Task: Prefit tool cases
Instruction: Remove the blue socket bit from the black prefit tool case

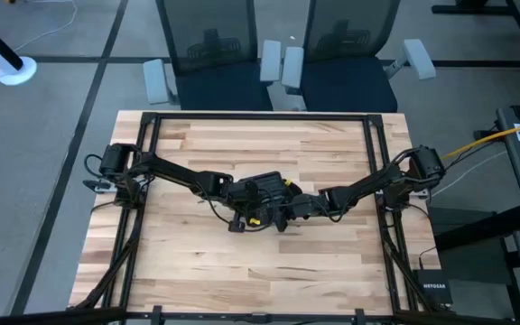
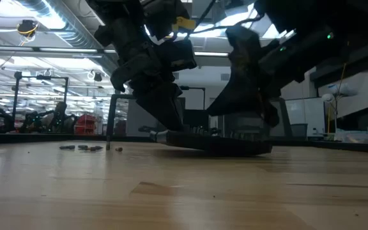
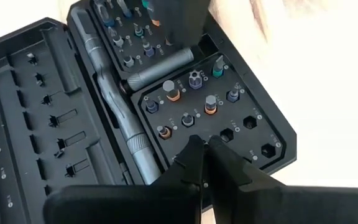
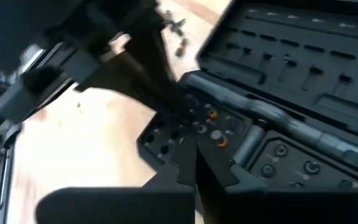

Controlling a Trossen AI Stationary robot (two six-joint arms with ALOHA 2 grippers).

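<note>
The black tool case [image 1: 264,188] lies open at the table's middle. Its slotted lid [image 3: 36,118] is flat beside the tray [image 3: 197,106], which holds coloured bits and a grey driver handle [image 3: 126,118]. My left gripper [image 3: 202,146] is shut, its tips down at the tray's row of hex slots; the low view shows it slanting down onto the case [image 2: 216,144]. My right gripper [image 4: 194,158] is shut over the same tray from the other side. Its dark fingers [image 3: 176,25] show over the tray's other bit block. My left gripper has its shut fingertips [image 2: 174,128] down on the bit tray by the hex slots [image 3: 229,134], slanting down from the table's left side. Whether a bit sits between the tips is hidden by the fingers. My right gripper hangs over the tray's bit block [image 4: 213,134]; I cannot tell whether it touches.
Several loose metal bits [image 2: 82,147] lie on the wood away from the case and show again [image 4: 180,37] in the right wrist view. A black NETGEAR box [image 1: 432,291] sits off the table's near right corner. Two chairs stand beyond the far edge. Bare wood [image 1: 269,271] lies toward the near edge.
</note>
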